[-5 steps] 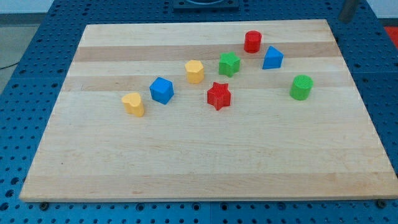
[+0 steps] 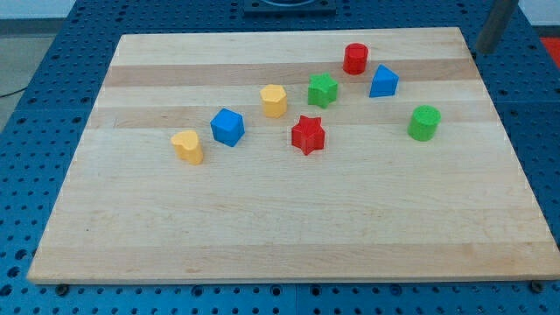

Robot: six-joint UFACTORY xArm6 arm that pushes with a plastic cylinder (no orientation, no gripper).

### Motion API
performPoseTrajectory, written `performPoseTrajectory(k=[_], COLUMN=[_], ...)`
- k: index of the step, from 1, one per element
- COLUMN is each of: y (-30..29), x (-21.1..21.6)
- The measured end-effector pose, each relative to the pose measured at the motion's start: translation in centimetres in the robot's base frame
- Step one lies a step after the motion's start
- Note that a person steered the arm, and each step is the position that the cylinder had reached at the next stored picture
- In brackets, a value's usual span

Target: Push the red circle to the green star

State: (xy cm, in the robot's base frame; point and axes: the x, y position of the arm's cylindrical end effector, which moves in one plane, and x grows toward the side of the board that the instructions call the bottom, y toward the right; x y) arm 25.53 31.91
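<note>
1. My tip (image 2: 481,52) sits at the frame's upper right, just off the board (image 2: 262,227), well apart from every block; there is no pincer.
2. The red circle (image 2: 355,59) stands upper right of centre, near the green star (image 2: 322,89) lower-left of it.

**Red circle and green star sit close but apart**

We see the red circle (image 2: 355,59), a short upright cylinder, near the board's top edge, right of centre. The green star (image 2: 322,89) lies flat just below and to its left. A small strip of bare wood separates them; they do not touch.
</note>
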Motion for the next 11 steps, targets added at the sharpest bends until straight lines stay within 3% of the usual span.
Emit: performPoseTrajectory(k=[2,4,5,7,8,11], y=[-1.4,-9.9,-13.8,-17.6,-22.5,-24.2], x=[2.2,8.0,8.5,0.6,0.8,7.7])
